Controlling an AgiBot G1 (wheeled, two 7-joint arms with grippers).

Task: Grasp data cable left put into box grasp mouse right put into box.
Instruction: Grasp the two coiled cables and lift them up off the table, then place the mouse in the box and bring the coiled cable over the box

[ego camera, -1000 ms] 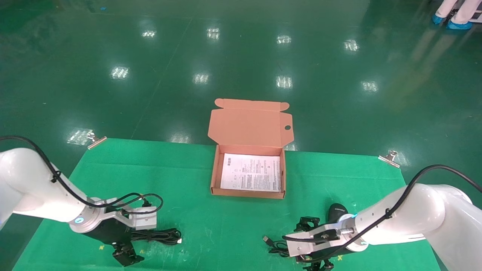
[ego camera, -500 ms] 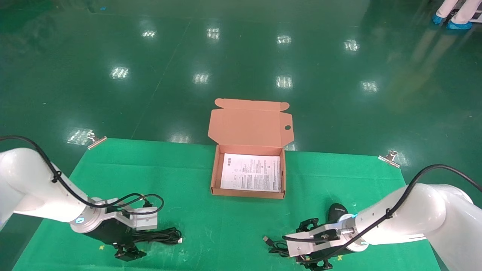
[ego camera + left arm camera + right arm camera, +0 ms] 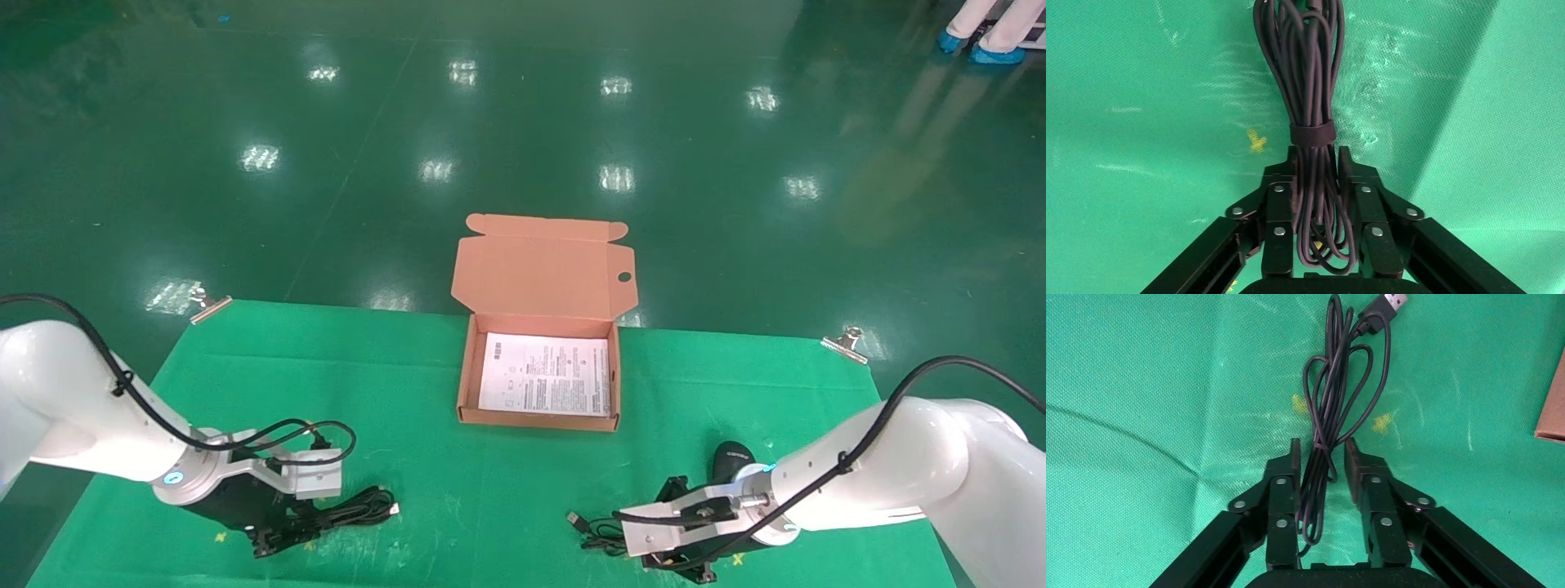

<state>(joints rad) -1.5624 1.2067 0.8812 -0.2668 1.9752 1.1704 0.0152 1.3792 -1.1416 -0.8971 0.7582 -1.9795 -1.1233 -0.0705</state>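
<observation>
The data cable [image 3: 351, 511], a tied black bundle, lies on the green mat at the near left. My left gripper [image 3: 286, 527] is closing on its near end; in the left wrist view the fingers [image 3: 1281, 202] straddle the cable [image 3: 1306, 73] just behind its tie. The mouse [image 3: 730, 457] sits at the near right, partly hidden behind my right wrist. My right gripper [image 3: 645, 543] is low over the mouse's loose cord [image 3: 603, 535]. In the right wrist view its jaws [image 3: 1321, 450] straddle the cord [image 3: 1333, 398] with a gap on one side. The open box [image 3: 464, 384] stands at the middle.
The box's lid [image 3: 539, 269] stands up at the back and a white printed sheet [image 3: 546, 374] lines the bottom. The cord's USB plug [image 3: 577, 518] lies on the mat [image 3: 458, 490]. Metal clips [image 3: 846, 343] hold the mat's far corners. A box corner [image 3: 1553, 410] shows in the right wrist view.
The left gripper's fingers are closing onto the data cable, whose free end has shifted slightly. The right gripper's fingers have narrowed around the mouse cord.
</observation>
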